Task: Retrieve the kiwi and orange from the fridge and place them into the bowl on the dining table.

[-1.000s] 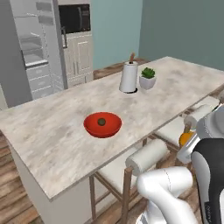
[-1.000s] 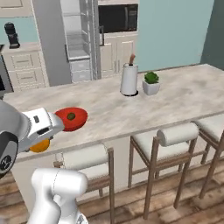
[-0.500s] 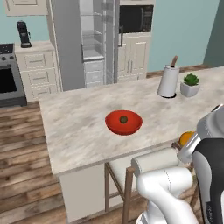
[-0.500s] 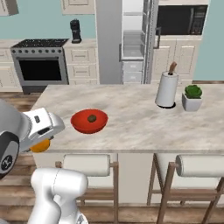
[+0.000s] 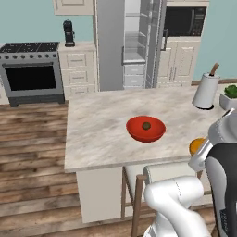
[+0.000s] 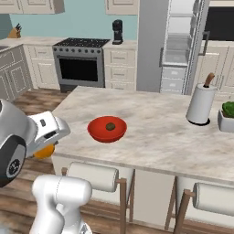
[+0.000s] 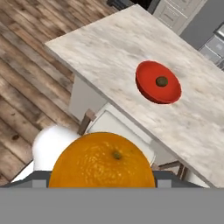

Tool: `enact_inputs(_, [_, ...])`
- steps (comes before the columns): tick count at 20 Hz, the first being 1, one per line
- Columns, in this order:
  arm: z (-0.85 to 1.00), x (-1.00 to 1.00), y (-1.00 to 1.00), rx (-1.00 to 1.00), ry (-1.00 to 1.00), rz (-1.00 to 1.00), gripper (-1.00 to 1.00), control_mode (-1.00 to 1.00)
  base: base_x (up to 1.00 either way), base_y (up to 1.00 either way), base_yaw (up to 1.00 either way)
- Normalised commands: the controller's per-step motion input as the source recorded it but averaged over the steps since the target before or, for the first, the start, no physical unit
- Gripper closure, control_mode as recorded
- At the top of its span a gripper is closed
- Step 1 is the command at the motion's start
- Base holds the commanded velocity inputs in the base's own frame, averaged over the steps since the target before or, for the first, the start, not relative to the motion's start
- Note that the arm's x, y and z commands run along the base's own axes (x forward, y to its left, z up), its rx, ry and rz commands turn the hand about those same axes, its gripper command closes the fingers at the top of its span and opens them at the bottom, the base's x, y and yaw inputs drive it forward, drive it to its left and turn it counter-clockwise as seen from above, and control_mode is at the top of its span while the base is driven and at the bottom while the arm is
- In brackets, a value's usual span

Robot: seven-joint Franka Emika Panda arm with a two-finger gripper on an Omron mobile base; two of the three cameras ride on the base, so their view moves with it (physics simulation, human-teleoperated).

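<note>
My gripper [image 6: 47, 144] is shut on the orange [image 7: 104, 162], a bright orange ball that also shows at the hand in the left base view [image 5: 196, 146]. It hangs off the near edge of the dining table [image 5: 102, 125], above the stools. The red bowl [image 5: 146, 129] stands on the table's middle, up and to the right of the orange in the hand view [image 7: 157, 83]. The dark kiwi [image 5: 146, 125] lies inside the bowl [image 6: 107, 129]. Behind the table stands the grey fridge [image 5: 111, 46] with one door open onto white shelves.
White-cushioned wooden stools [image 6: 97, 176] line the table's near side under my hand. A paper towel holder [image 6: 199, 104] and a potted plant [image 6: 227, 114] stand at the table's right. A black stove [image 5: 31, 71] and a coffee machine [image 5: 68, 33] are at the back left.
The whole scene has swung across both base views, so the base has moved; the table is now seen more squarely. The orange stays in my gripper.
</note>
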Motion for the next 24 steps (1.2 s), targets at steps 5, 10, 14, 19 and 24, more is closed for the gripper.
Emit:
enact_inputs(5, [-0.05,1.0,-0.25,0.0,0.07,0.17,1.0,-1.0,0.0,0.0,0.0])
enact_inputs(10, [-0.05,1.0,-0.35,0.0,0.05,0.07,1.0,-1.0,0.0,0.0,0.0])
enact_inputs(14, [-0.09,1.0,-0.22,0.0,0.09,0.04,1.0,-1.0,0.0,0.0,0.0])
enact_inputs(19, [-0.25,1.0,0.0,0.0,0.11,0.02,1.0,-1.0,0.0,0.0,0.0])
enact_inputs(24, [-0.45,1.0,0.04,-0.03,0.09,0.0,1.0,-1.0,0.0,0.0,0.0])
